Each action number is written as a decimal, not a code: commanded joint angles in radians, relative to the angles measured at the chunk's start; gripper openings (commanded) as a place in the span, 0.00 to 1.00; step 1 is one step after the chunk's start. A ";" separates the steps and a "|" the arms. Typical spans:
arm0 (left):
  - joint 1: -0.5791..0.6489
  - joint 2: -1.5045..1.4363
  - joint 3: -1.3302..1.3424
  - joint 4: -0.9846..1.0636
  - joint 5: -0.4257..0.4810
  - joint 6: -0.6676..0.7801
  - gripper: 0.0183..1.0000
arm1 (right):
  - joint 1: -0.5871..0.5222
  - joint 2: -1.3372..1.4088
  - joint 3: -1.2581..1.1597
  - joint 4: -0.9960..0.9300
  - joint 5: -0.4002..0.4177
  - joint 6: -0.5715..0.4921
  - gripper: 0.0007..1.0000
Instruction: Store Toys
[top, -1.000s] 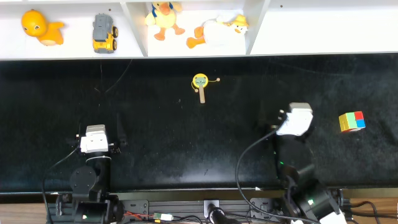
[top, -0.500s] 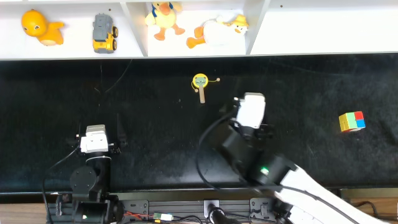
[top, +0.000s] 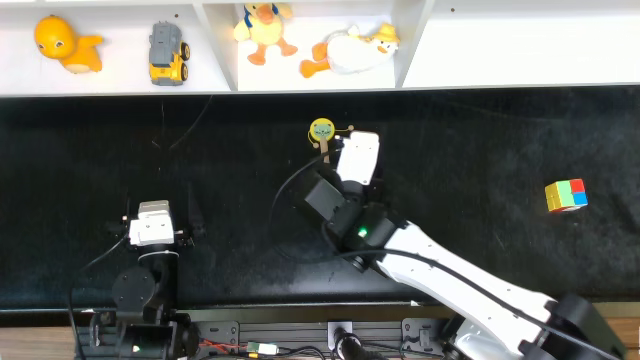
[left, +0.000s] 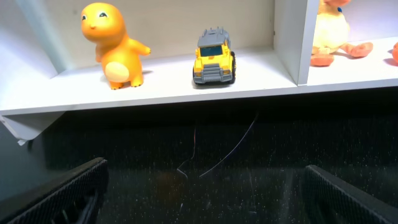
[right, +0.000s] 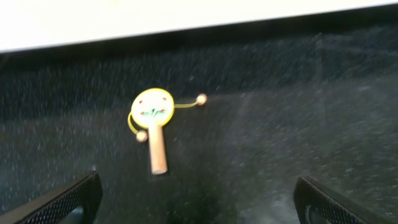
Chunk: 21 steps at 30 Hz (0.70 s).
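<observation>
A small yellow rattle drum (top: 323, 136) with a wooden handle and two bead strings lies on the black mat near the shelf; the right wrist view has the rattle drum (right: 153, 118) ahead of my open right gripper (right: 198, 202), a short way off. In the top view the right gripper (top: 356, 160) sits just right of the toy. A multicoloured cube (top: 565, 195) rests at the far right. My left gripper (left: 202, 193) stands open over bare mat at the left, facing the shelf.
The white shelf (top: 320, 80) runs along the back, holding an orange figure (top: 66, 44), a yellow truck (top: 168, 52), a plush duck (top: 264, 28) and a lying plush duck (top: 350, 50). Its right bay is bare.
My right arm has swung from the right side leftward and toward the shelf, ending beside the rattle drum. The left arm has kept still.
</observation>
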 joint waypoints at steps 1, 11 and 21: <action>-0.005 -0.012 -0.001 -0.003 0.007 0.015 1.00 | -0.025 0.049 0.029 0.022 -0.083 0.015 1.00; -0.005 -0.012 -0.001 -0.003 0.007 0.015 1.00 | -0.177 0.147 0.029 0.191 -0.331 -0.178 1.00; -0.005 -0.012 -0.001 -0.003 0.007 0.015 1.00 | -0.250 0.236 0.030 0.268 -0.501 -0.263 0.99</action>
